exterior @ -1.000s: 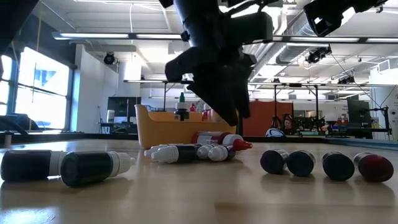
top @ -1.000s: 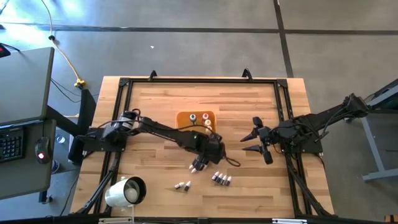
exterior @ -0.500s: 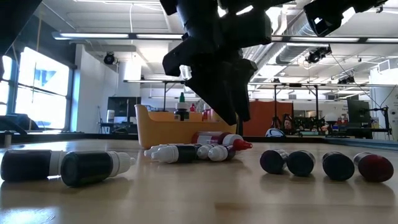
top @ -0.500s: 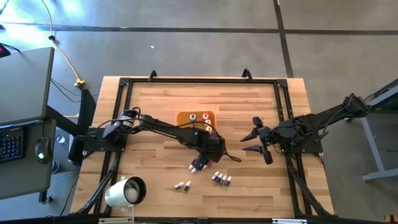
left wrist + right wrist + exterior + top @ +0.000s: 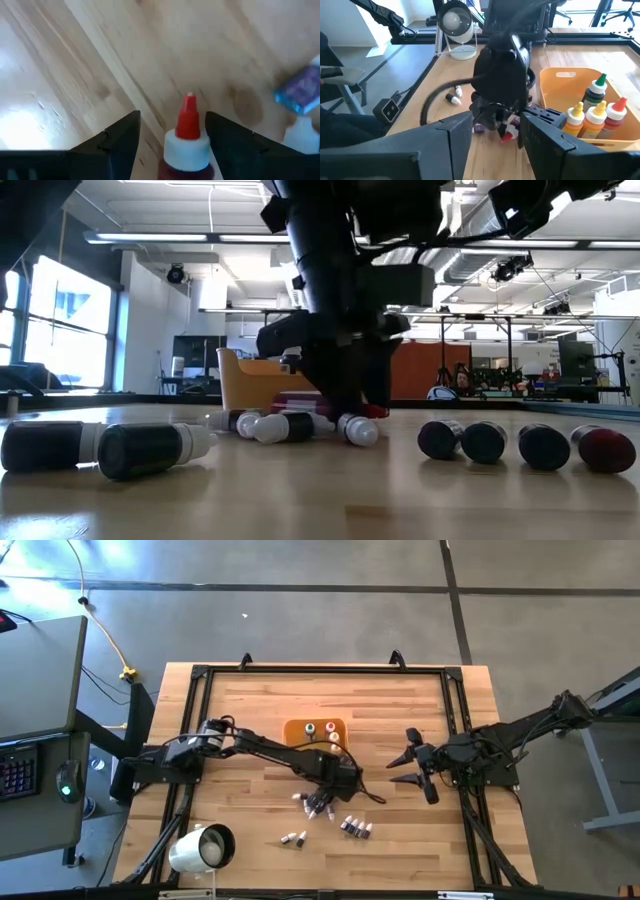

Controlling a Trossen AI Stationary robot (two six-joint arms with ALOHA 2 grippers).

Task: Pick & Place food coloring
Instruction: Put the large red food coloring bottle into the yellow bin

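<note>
Food coloring bottles lie on the wooden table in loose groups: a cluster (image 5: 318, 805) at the middle, a pair (image 5: 293, 838) and a row (image 5: 355, 828) nearer the front edge. My left gripper (image 5: 322, 798) is down in the middle cluster, open, with a red-tipped, white-capped bottle (image 5: 187, 135) lying on the table between its fingers. More bottles stand upright in the orange tray (image 5: 300, 726) just beyond. My right gripper (image 5: 400, 768) hangs open over the table's right part, holding nothing. My left gripper comes down steeply from above, a finger on each side of the red-tipped bottle's white cap (image 5: 186, 147). The bottle lies on the table, across the fingers. One finger (image 5: 225, 137) stands right against the cap; whether it touches, I cannot tell.
A black frame (image 5: 200, 675) runs round the table top. A white lamp-like object (image 5: 203, 848) lies at the front left corner. In the low view, two dark bottles (image 5: 100, 448) lie at the left and several (image 5: 520, 445) at the right.
My left gripper has come down into the middle cluster, still open. The cluster's bottles have been shoved apart on the table; one has slid out toward the table's left.
</note>
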